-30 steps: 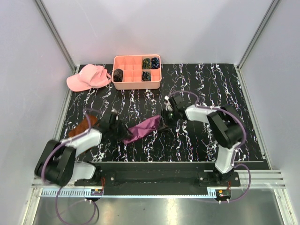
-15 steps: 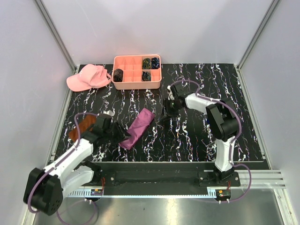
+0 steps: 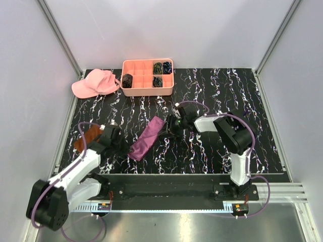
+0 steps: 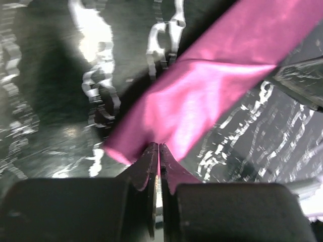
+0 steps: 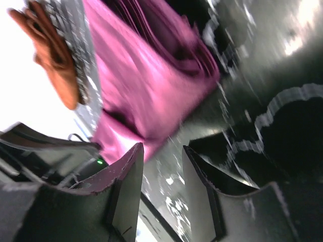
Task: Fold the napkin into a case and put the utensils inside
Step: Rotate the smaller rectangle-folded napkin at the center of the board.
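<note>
Magenta cloth fills both my wrist feeds. The napkin point(image 3: 148, 137) lies folded into a narrow strip a little left of the centre of the black marbled table point(image 3: 227, 96), its long axis running from 7 o'clock up to 1 o'clock. My left gripper point(image 4: 158, 147) sits at the strip's 7 o'clock end, fingers pressed together with nothing between their tips, just above the cloth. My right gripper point(image 5: 160, 151) is at the 1 o'clock end, just beside the napkin; its fingers point(image 5: 126, 181) stand apart with only table showing in the gap, gripping nothing. A rust-brown cloth point(image 3: 85, 140) lies at 9 o'clock beside my left arm. Far back, a pink cap point(image 3: 95, 83) rests at 10 o'clock and a salmon tray point(image 3: 148, 92) at 11 o'clock, with dark coiled bundles point(image 3: 158, 81) in some of its compartments.
</note>
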### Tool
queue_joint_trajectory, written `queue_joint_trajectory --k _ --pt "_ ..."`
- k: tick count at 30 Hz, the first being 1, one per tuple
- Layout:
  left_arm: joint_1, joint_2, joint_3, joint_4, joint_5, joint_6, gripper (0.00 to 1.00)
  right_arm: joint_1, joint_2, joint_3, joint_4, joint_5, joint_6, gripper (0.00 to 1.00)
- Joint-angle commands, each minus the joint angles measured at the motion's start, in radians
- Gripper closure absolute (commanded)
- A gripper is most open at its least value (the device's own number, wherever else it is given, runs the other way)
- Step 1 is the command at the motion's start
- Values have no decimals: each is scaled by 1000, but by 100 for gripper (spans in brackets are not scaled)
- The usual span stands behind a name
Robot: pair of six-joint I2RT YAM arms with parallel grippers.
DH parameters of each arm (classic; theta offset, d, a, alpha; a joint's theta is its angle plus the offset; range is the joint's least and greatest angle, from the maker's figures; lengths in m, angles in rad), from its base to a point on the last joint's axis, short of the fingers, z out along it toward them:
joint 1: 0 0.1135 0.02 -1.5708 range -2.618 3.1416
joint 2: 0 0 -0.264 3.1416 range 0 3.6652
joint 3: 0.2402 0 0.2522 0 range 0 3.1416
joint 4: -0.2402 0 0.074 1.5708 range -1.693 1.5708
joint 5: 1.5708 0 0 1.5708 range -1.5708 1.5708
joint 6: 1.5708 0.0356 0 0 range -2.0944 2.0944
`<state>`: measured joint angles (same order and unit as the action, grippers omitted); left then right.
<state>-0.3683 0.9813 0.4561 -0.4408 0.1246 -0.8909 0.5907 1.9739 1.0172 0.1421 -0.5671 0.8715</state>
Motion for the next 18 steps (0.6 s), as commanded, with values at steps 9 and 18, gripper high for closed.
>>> queue_joint_trajectory --k 9,18 --pt "-17 -27 -146 5 -154 -121 100 -6 259 484 -238 -14 -155 53" --pt "-46 -166 -76 17 -36 -63 89 -9 287 684 -486 44 -295 49"
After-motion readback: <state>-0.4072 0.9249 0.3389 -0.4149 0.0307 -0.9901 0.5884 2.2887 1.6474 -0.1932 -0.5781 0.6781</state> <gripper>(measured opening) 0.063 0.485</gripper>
